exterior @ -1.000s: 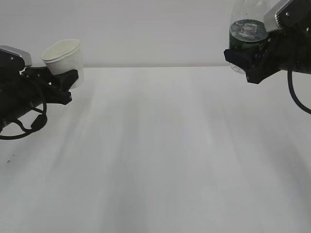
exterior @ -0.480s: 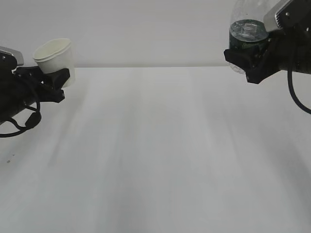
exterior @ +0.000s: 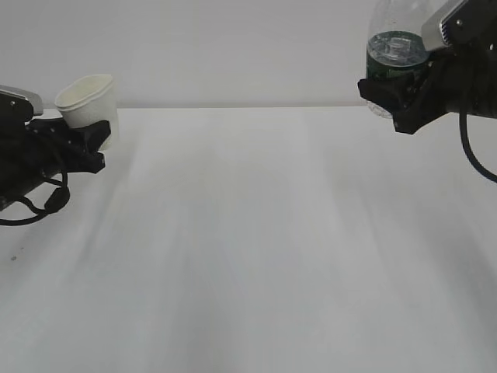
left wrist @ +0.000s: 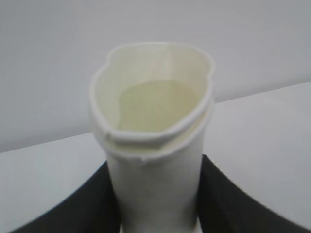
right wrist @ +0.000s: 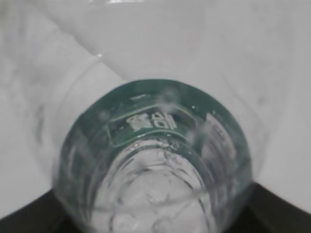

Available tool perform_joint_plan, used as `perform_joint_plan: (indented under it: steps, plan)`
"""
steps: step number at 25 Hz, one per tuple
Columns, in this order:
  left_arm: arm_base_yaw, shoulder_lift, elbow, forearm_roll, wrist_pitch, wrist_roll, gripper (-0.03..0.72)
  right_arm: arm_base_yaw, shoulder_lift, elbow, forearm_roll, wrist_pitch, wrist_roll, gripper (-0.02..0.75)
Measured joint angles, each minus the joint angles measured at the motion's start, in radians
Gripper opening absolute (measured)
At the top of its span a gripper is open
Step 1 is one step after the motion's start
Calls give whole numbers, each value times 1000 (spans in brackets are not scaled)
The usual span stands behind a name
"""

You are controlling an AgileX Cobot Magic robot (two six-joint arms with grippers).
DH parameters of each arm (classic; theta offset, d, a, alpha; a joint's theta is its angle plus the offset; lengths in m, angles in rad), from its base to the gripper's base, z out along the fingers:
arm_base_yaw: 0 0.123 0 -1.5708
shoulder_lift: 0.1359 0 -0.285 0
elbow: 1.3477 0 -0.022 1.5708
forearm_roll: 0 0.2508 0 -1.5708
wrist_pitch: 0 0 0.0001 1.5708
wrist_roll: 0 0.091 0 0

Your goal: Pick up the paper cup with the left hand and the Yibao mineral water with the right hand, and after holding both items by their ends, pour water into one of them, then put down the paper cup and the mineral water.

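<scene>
Paper cup (exterior: pixel 90 99), thin-walled, light, rim already buckled, pinched low in left claw (exterior: pixel 92 141) above worktop (exterior: pixel 256 233) at far left, best gripped gently; Yibao mineral water (exterior: pixel 394 58), heavier, ribbed, slick, clamped in right claw (exterior: pixel 394 99) aloft far right.

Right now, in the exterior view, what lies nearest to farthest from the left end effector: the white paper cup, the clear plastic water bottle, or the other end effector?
1. White tapered paper cup: held in the left end effector, far left.
2. Clear ribbed plastic bottle with dark green label: upper right.
3. Right end effector: gripping that bottle; too close to rank apart.
</scene>
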Motion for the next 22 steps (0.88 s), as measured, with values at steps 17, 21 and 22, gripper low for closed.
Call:
perform_joint_plan:
  steps: [17,21,22]
  plan:
    - [0,77,0,-27,-5,16,321,0,0,0,0,3,0,463]
    - [0,83,0,-50,-6,41,321,0,0,0,0,7,0,463]
    - [0,85,0,-52,-6,46,321,0,0,0,0,7,0,463]
